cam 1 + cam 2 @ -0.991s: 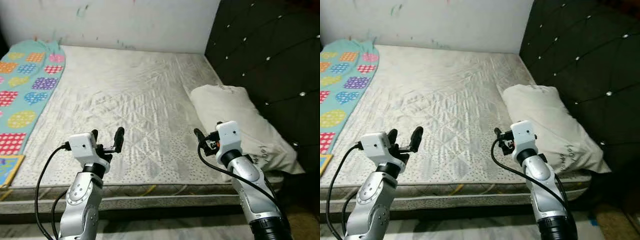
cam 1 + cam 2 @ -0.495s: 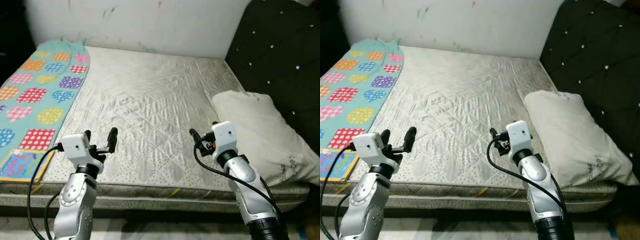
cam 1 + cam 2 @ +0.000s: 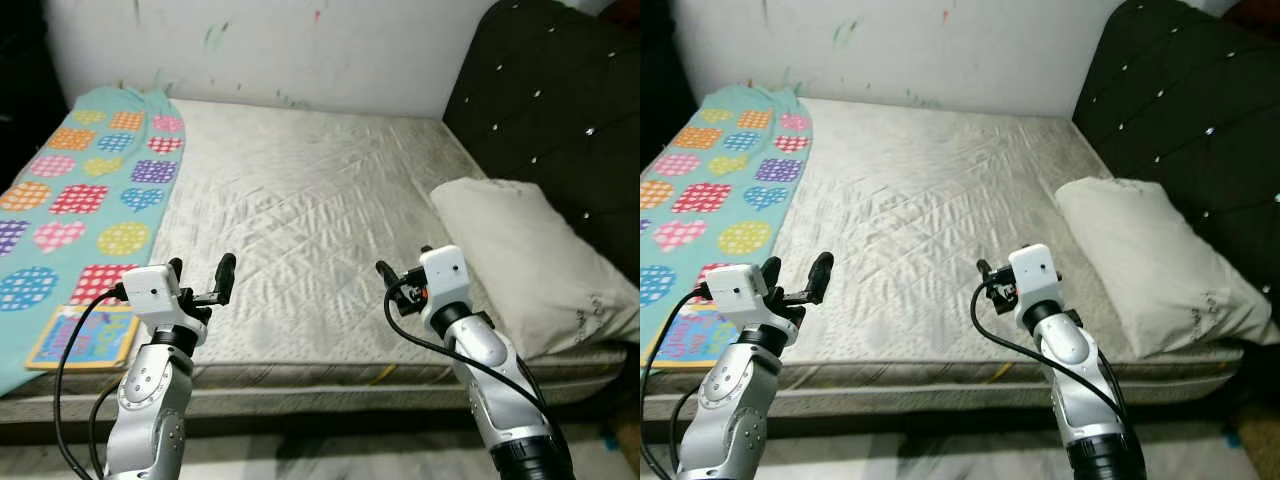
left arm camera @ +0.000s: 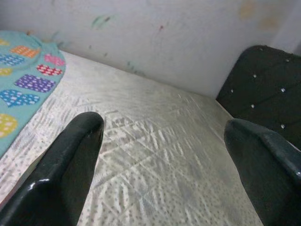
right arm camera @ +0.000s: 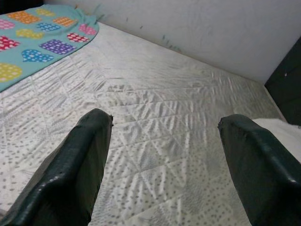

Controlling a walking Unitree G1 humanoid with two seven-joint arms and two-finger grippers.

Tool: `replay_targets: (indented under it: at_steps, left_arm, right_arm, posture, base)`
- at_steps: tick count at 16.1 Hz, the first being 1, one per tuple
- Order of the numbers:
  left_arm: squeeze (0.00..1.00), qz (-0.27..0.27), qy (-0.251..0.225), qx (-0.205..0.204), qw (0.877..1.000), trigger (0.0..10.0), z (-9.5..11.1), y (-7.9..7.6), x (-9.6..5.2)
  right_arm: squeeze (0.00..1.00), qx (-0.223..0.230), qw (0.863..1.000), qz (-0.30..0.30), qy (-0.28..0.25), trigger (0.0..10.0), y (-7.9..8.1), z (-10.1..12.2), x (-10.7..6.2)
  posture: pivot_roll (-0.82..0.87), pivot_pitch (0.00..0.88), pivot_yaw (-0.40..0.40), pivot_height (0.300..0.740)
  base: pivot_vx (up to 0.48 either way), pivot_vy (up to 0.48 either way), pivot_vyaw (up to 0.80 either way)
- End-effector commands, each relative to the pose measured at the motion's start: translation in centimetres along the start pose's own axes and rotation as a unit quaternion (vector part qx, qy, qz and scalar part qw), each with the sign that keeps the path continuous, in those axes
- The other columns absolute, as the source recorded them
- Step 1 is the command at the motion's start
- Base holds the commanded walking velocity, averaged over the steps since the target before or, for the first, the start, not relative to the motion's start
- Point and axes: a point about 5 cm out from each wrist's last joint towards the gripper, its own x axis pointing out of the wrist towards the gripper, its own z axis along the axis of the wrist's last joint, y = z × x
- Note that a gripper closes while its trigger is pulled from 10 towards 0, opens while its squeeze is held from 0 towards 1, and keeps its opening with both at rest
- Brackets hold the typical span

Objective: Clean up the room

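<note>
Blanket (image 3: 85, 180) just left of left gripper (image 3: 200, 275) (fingers apart); right gripper (image 5: 160, 169) likewise spread.

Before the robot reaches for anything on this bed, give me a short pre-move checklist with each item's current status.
1. Left gripper open and holding nothing: ok.
2. Right gripper open and holding nothing: ok.
3. Both grippers above the near edge of the mattress, touching nothing: ok.
4. Pillow by the dark headboard, close to the near edge: not ok.
5. Patterned blanket on the robot's left side, draped over the near edge: not ok.
6. Picture book on the blanket, within the left arm's reach: cannot tell.
</note>
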Motion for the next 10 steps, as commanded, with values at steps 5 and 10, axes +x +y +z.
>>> replay_targets:
  at_steps: [5, 10]
  left_arm:
    - [0.0, -0.023, -0.007, -0.002, 1.0, 10.0, 0.12, -1.02, 0.25]
    - [0.0, -0.045, -0.025, -0.007, 0.999, 10.0, 0.54, -1.6, 0.17]
  right_arm:
    - [0.0, -0.001, 1.0, -0.01, 0.004, 10.0, -0.83, -0.28, -0.27]
    - [0.0, -0.003, 1.0, 0.004, 0.004, 10.0, -0.41, -0.34, -0.32]
  posture:
    - [-0.12, 0.0, -0.069, 0.74]
    - [-0.12, 0.0, -0.068, 0.74]
  base:
    - [0.0, 0.192, 0.0]
    - [0.229, 0.0, 0.0]
